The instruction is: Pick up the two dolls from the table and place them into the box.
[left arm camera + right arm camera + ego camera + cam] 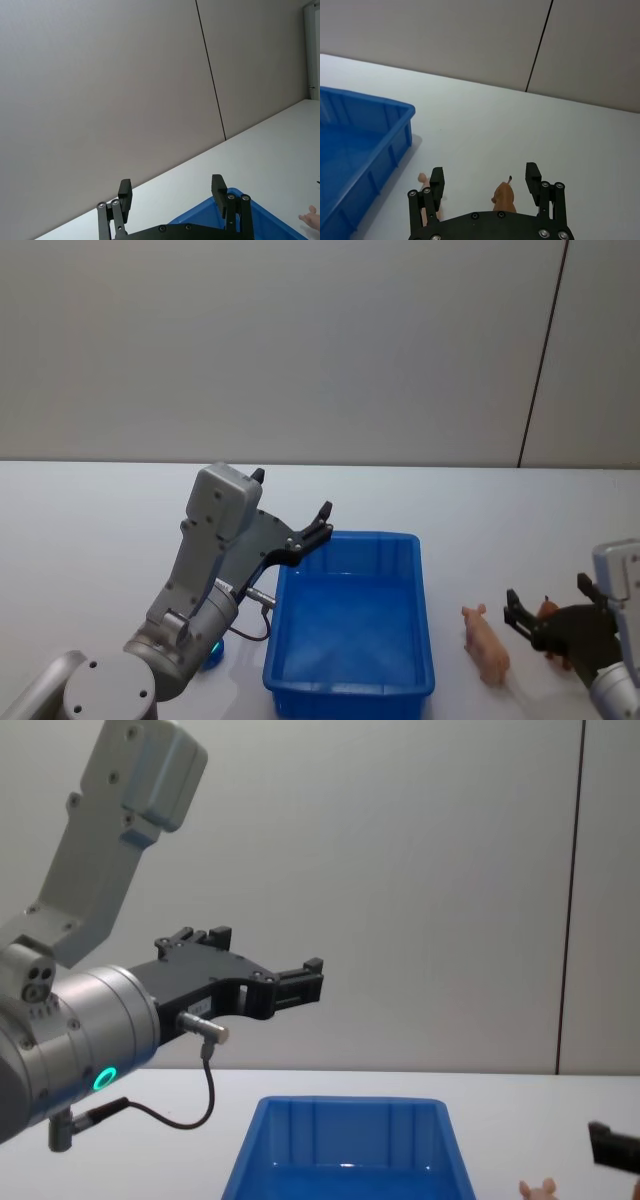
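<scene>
Right claw (485, 175), released, straddles brown doll (504, 197); I'd lower squarely, then clench; left claw (171, 187) released, idle by box (350, 687).

The plain white worktop (90, 530) carries three things. A bright blue box (345, 695) sits on it open side up, toward the near edge. Right of the box, apart from its wall, rests a pale pink doll (487, 645). Just beside that, farther right, is a reddish-brown doll (504, 197), also on the worktop
</scene>
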Tool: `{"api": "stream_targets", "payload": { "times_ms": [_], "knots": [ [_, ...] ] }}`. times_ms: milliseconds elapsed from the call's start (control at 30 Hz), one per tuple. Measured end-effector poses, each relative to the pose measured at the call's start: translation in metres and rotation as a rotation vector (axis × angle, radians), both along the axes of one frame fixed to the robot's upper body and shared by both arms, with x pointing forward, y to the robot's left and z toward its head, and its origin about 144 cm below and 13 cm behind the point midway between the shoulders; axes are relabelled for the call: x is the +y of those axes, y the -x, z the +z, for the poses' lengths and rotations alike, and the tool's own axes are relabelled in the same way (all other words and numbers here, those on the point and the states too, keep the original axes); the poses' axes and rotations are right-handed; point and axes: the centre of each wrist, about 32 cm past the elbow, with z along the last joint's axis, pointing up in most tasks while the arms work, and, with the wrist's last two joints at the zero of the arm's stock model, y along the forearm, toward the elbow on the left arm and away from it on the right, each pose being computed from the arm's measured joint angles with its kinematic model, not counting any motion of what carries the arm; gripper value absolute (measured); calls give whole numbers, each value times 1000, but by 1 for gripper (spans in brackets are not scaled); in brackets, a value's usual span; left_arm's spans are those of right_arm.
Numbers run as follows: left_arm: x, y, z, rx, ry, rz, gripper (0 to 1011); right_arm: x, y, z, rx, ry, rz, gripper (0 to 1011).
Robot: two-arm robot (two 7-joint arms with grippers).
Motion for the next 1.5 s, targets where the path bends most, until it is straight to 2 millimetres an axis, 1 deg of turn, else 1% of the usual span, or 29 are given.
{"api": "stream_targets", "payload": {
  "times_ms": [100,433,900,933,967,1033,1067,1100,1133,1200,1267,1300,1333,1400,1433,1467,1500],
  "knots": [
    [0,0,0,0,0,0,1001,0,-3,-7,20,17,-1,1001],
    [0,0,0,0,0,0,1001,-3,-9,-21,57,47,-12,1001],
    [0,0,0,0,0,0,1001,-10,-11,-33,99,77,-50,1001],
    [0,0,0,0,0,0,1001,-11,-11,-33,101,77,-52,965],
    [0,0,0,0,0,0,1001,-11,-11,-34,103,78,-53,965],
    [0,0,0,0,0,0,1001,-13,-11,-36,113,80,-57,911],
    [0,0,0,0,0,0,1001,-13,-11,-36,113,80,-57,901],
    [0,0,0,0,0,0,1001,-14,-11,-38,118,79,-57,864],
    [0,0,0,0,0,0,1001,-14,-11,-38,121,78,-56,855],
    [0,0,0,0,0,0,1001,-15,-10,-40,130,76,-55,781],
    [0,0,0,0,0,0,1001,-16,-10,-41,135,75,-54,741],
    [0,0,0,0,0,0,1001,-16,-9,-42,139,73,-52,684],
    [0,0,0,0,0,0,1001,-17,-9,-43,141,73,-52,674],
    [0,0,0,0,0,0,1001,-17,-8,-44,144,73,-51,603],
    [0,0,0,0,0,0,1001,-17,-8,-44,145,73,-51,603],
    [0,0,0,0,0,0,1001,-18,-7,-45,148,73,-50,546],
    [0,0,0,0,0,0,1001,-18,-7,-45,148,73,-50,531]
  ]
}}
